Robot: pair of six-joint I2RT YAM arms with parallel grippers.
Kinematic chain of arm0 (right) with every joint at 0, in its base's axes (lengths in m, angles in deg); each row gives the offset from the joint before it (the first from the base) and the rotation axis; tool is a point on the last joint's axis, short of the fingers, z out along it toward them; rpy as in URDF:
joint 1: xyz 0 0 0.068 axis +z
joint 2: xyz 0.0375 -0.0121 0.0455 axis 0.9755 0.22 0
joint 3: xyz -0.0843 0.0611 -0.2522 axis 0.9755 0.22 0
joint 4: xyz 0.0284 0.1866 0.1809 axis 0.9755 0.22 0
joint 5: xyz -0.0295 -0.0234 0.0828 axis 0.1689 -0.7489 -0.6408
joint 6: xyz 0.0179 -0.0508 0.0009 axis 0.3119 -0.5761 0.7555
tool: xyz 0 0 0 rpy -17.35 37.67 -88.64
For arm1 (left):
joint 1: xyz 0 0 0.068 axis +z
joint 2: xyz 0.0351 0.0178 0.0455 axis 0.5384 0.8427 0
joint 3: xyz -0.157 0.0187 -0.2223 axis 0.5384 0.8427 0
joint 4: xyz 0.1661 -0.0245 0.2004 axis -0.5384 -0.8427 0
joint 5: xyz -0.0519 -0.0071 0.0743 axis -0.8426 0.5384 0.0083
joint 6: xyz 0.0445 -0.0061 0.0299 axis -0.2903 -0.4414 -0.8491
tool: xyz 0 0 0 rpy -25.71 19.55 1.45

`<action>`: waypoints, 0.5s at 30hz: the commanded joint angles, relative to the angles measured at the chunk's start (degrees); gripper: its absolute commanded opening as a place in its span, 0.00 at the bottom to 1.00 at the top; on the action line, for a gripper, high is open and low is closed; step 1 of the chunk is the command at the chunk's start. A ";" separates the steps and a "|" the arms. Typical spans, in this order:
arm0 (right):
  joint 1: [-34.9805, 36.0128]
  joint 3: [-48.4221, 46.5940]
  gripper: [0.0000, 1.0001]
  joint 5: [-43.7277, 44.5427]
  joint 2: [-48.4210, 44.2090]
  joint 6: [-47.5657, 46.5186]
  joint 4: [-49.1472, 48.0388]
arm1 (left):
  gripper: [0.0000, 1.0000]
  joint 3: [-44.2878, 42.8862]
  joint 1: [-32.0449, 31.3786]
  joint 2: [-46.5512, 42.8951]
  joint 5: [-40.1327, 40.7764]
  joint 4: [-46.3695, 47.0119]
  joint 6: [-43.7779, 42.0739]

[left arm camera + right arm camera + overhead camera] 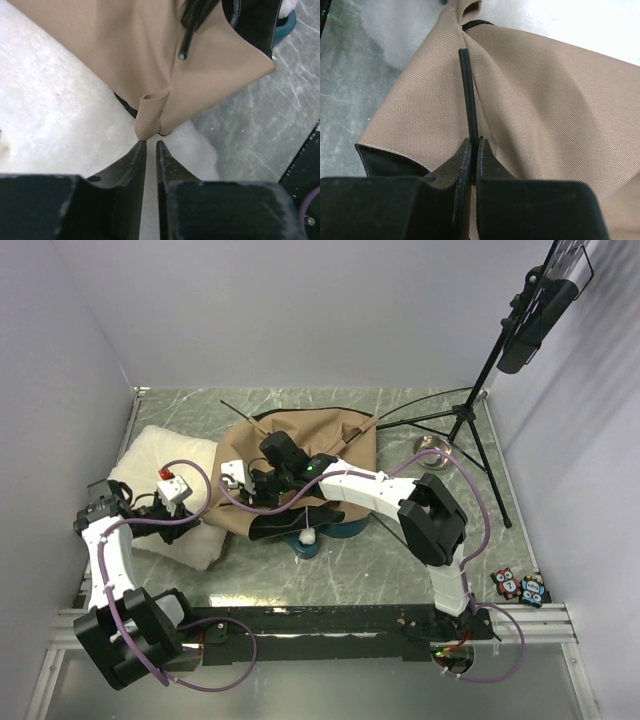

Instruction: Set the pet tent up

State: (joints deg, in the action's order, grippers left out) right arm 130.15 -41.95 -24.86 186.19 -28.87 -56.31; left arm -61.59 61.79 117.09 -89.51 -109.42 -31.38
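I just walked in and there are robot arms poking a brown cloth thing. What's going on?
Two robot arms are setting up a pet tent, which lies crumpled on the table, partly over a pillow. The right gripper is shut on a thin black pole. The left gripper, jaws almost closed on nothing, sits right at a fabric pocket on the tent's corner. The tent isn't standing yet.

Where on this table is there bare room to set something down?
Bare marble: the strip between the pet tent and the base rail, and the back-left edge behind the pillow. Crowded: centre, and the right side with tripod, bowl and toys.
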 commanded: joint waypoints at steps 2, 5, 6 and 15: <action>0.14 -1.21 0.00 0.90 -1.35 6.07 7.40 | 0.11 -0.87 -0.91 -0.22 -5.30 1.36 -3.16; 0.22 -2.61 0.00 0.03 -1.52 7.91 8.10 | 0.06 -1.49 -1.00 -1.27 -6.71 0.21 -5.10; 0.22 -3.14 0.00 -0.41 -1.52 8.61 8.45 | 0.05 -1.49 -1.00 -1.97 -6.88 0.03 -6.15; 0.22 -4.81 0.00 -0.94 -0.99 9.59 9.69 | 0.12 -0.70 -1.26 -5.59 -6.36 -1.98 -8.88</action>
State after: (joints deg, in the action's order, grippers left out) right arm 130.31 -45.38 -25.37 186.16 -24.78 -51.94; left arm -61.59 60.80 111.17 -92.35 -108.67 -35.84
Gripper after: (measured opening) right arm 0.047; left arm 0.060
